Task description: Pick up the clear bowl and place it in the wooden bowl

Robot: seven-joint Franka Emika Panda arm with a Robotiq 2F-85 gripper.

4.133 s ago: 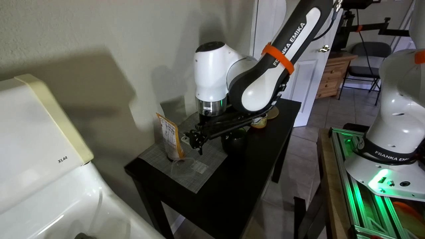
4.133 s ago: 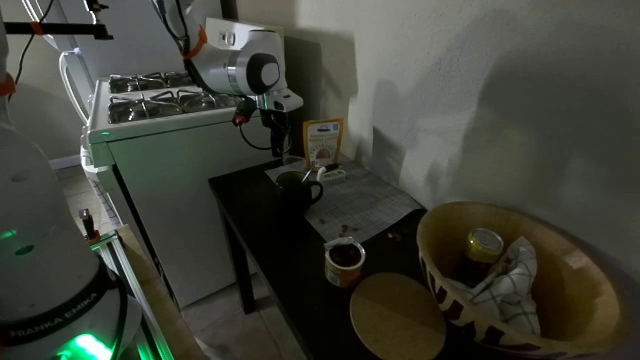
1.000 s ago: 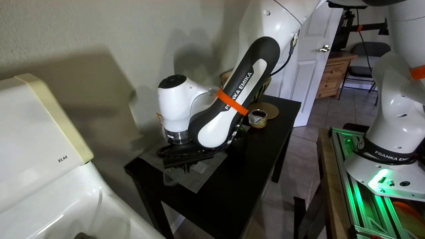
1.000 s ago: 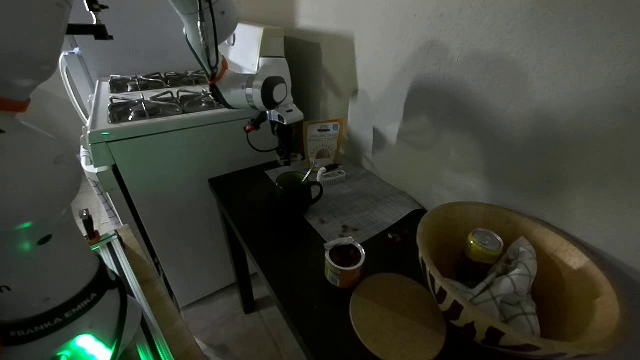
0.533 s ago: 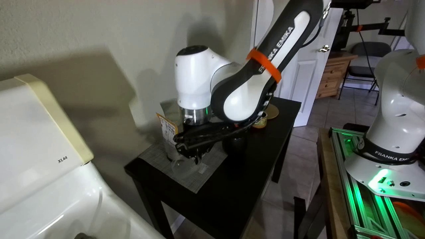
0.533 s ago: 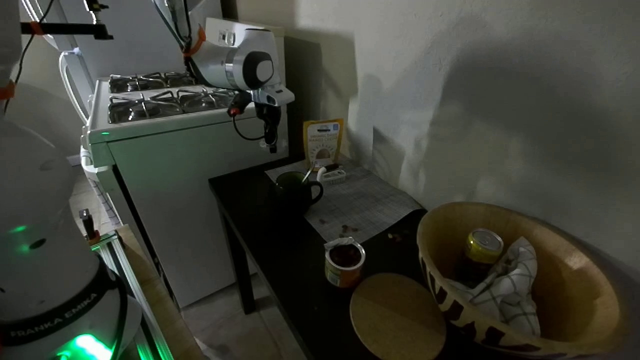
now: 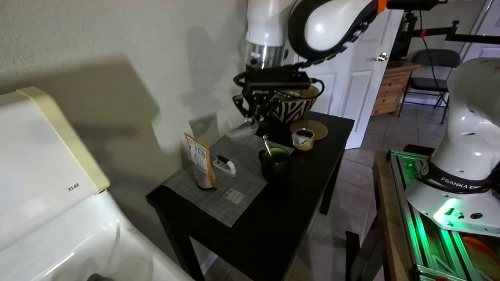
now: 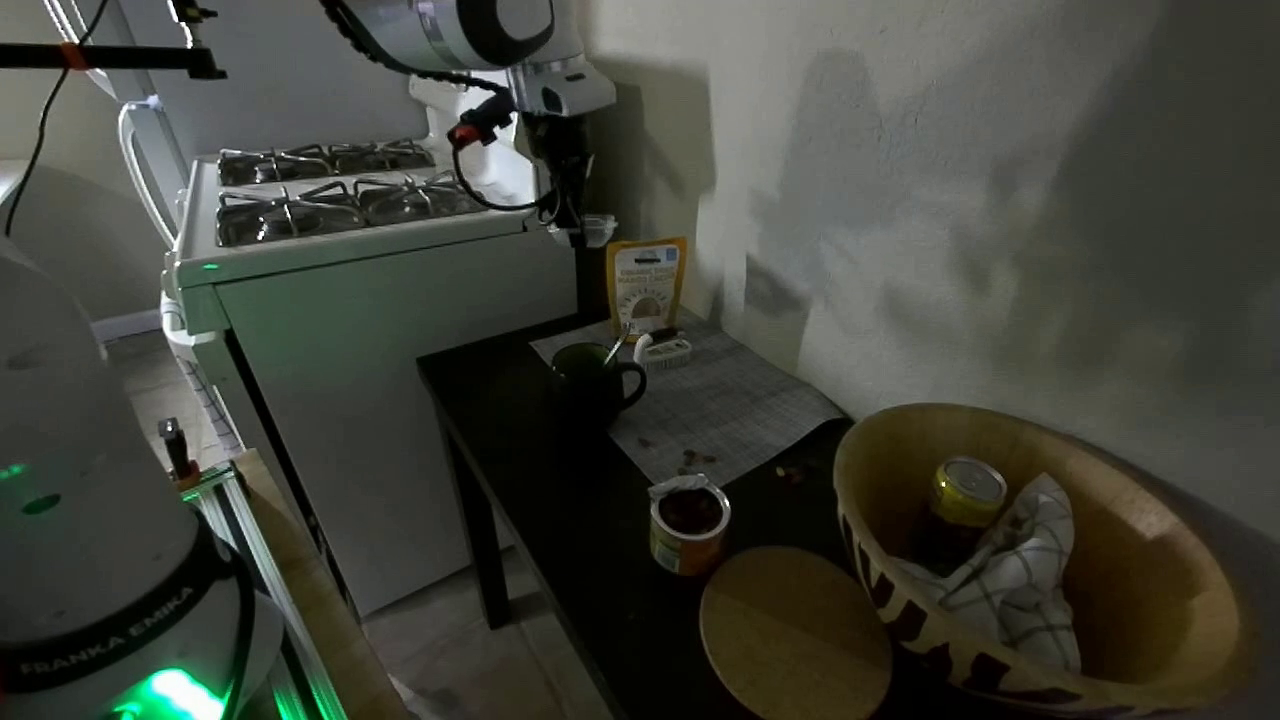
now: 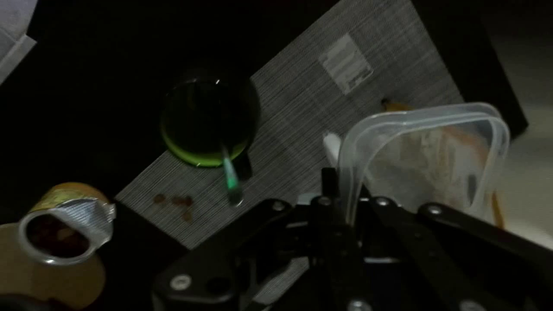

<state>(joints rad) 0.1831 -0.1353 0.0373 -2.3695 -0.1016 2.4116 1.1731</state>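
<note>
My gripper is shut on the clear bowl; one wall of this see-through bowl runs between the fingertips, and the rest juts out to one side. The clear bowl hangs in the air above the far part of the placemat, under the gripper, in an exterior view. It shows as a pale shape beside the gripper, higher than the snack pouch. The wooden bowl, striped outside, stands at the table's end, apart from the gripper. Part of it is hidden behind the gripper in an exterior view.
A can and a checked cloth lie in the wooden bowl. On the table are a dark mug with a spoon, an opened cup, a round board, a brush and a snack pouch. A wall runs behind.
A second ago the gripper was low at the placemat's stove end, by the pouch. Since then it has risen with the clear bowl and shifted towards the wooden bowl.
</note>
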